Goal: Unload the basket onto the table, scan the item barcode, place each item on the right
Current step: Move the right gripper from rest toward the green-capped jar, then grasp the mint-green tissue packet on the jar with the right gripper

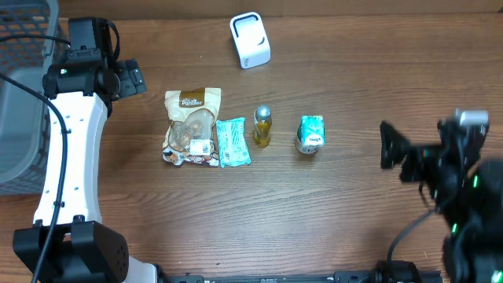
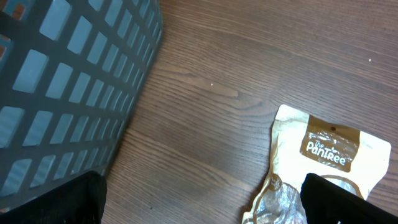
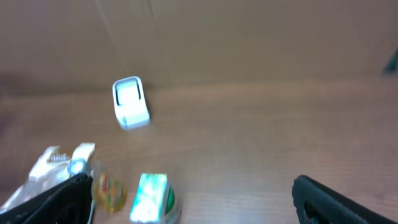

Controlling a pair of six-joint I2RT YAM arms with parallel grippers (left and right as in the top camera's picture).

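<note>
Mid-desk, left to right: beige "PanTree" pouch with clear window and white label, touching a teal sachet; amber bottle with silver cap; teal-and-white tub, apart to the right. White scanner beyond the row, well apart. Grey mesh basket at far left edge, contents not discernible. Left gripper released, jaws wide, between basket and pouch; right gripper likewise released, empty, right of the tub.

white scanner, teal pkt, beige pouch, grey basket.
</note>
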